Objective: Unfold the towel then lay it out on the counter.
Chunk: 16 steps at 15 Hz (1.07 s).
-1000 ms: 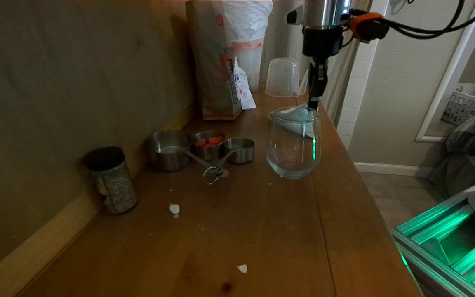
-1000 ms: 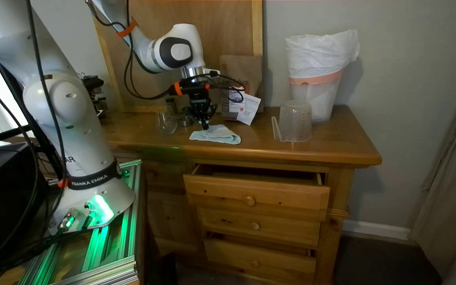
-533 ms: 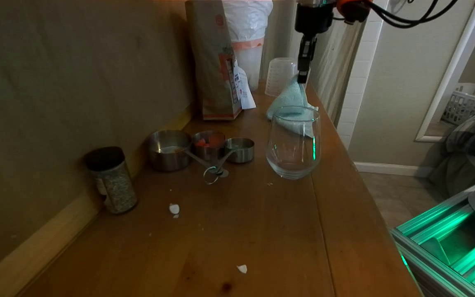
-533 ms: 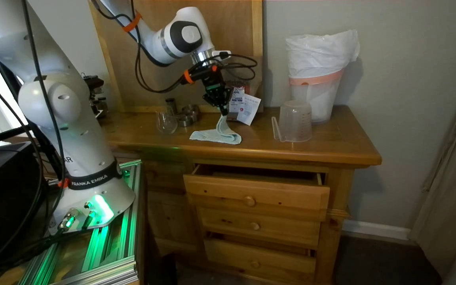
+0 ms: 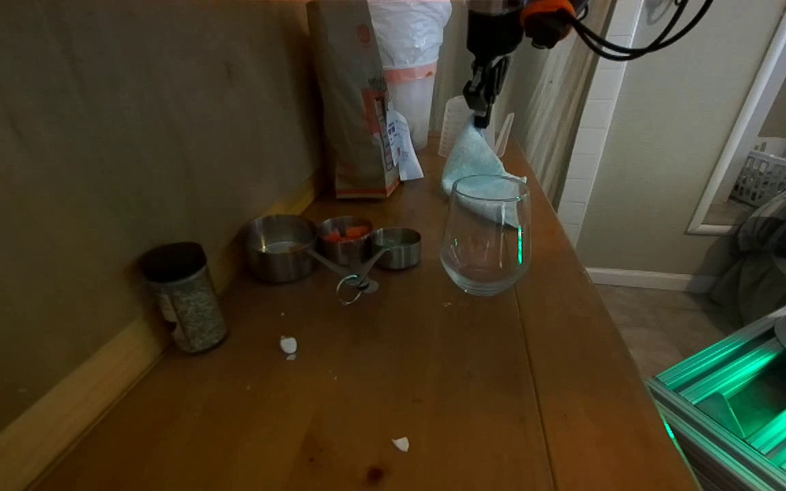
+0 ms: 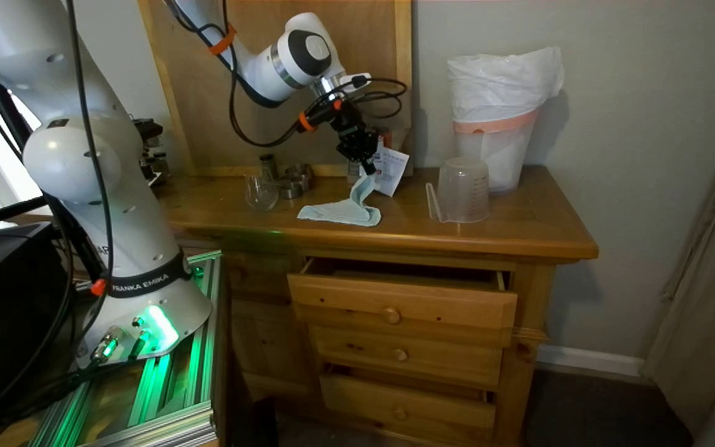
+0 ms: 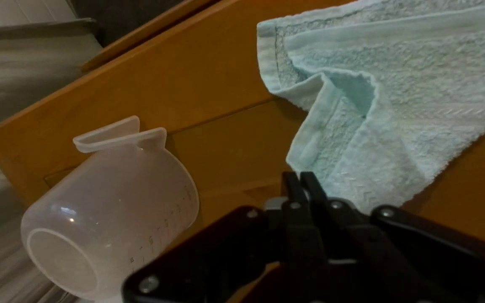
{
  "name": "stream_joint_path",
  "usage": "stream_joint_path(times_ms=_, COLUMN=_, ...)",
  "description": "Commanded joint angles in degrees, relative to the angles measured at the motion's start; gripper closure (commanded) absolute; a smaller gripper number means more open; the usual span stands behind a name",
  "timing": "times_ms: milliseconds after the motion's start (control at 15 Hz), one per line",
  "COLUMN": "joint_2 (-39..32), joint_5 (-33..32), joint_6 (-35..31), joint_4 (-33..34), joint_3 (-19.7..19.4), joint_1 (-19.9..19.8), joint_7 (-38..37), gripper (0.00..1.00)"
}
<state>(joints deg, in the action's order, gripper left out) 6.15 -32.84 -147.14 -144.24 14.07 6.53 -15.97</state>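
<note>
- Clearly, your gripper point(image 7: 300, 175) has its jaws clenched on a raised part of the towel point(image 7: 419, 84), at the lower middle of the wrist view.
- From that pinch you see the towel spread to the upper right of the wrist view, creased by a fold just above your gripper.
- In an exterior view, you have the rest of the towel lying on the counter point(image 6: 519, 220) near the centre of the frame.
- Across the left of the wrist view, you see a measuring jug point(image 7: 120, 202) upside down on the counter, apart from the towel.
- Right of centre in an exterior view, a clear glass vessel point(image 5: 482, 269) stands in front of the towel as you look.
- Left of that vessel, you find three metal measuring cups point(image 5: 345, 252), with a black-lidded jar point(image 5: 192, 307) farther toward the left edge.
</note>
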Motion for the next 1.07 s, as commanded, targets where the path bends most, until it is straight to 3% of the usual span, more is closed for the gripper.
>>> stream_joint_path(times_ms=0, joint_2=-4.94, joint_5=-8.24, joint_6=0.27, joint_4=4.19, joint_3=0.13, joint_1=-0.51, joint_7=-11.46, gripper=0.96)
stream_joint_path(times_ms=333, joint_2=-9.17, joint_5=-15.66, joint_6=1.19, joint_4=7.82, joint_3=-0.72, joint_1=-1.01, joint_7=-21.86, gripper=0.96)
stream_joint_path(times_ms=533, joint_2=-11.55, joint_5=-15.91, joint_6=1.07, joint_4=9.45, joint_3=-1.14, joint_1=-0.81, joint_7=-24.88, gripper=0.96)
stream_joint_path(times_ms=600, joint_2=-12.15, joint_5=-15.33, joint_6=1.22, joint_4=9.85, joint_3=-1.21, joint_1=-0.74, joint_7=-25.33, gripper=0.71)
stream_joint_path(times_ms=733, joint_2=-12.75, joint_5=-14.82, joint_6=1.08, joint_4=10.53, joint_3=-3.57, joint_1=1.45, joint_7=-26.25, gripper=0.65)
stream_joint_path(times_ms=1000, joint_2=-12.17, joint_5=-14.30, joint_6=0.29, joint_4=11.37, joint_3=-5.51, joint_1=2.21, joint_7=-29.13, gripper=0.37)
